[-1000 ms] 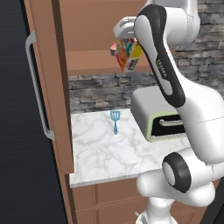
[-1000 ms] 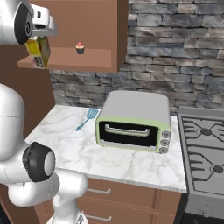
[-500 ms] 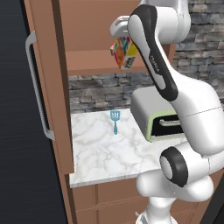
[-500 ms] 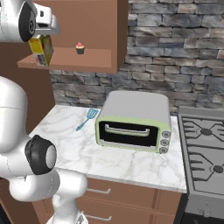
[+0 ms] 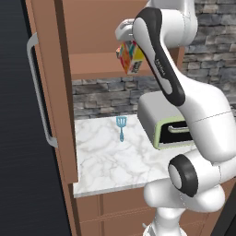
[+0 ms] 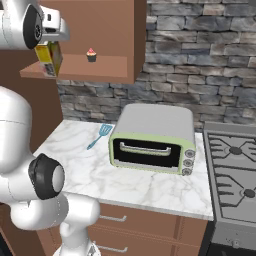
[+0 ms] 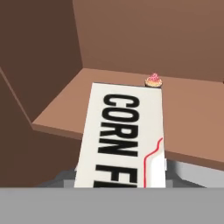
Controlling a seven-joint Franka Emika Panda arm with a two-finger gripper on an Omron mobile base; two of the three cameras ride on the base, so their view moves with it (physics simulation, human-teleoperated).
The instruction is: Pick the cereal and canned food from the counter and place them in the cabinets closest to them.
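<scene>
You've carried the small yellow cardboard cereal box (image 5: 130, 58) further in toward the open brown wooden wall cabinet (image 6: 102, 67) over the last second; it now hangs tilted at the shelf's front edge, not yet set down. The two-finger gripper (image 6: 50, 42) is clenched on the box. A small pink-topped cupcake (image 7: 153, 80) sits deeper on the shelf. Cereal nearly placed; no can visible on the white marble-look counter (image 5: 106, 161).

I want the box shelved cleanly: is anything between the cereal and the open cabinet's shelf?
Nothing visible blocks it. The cereal, held by the gripper, hangs at the front edge of the cabinet shelf. A small cupcake sits farther back on the shelf, off to one side.
</scene>
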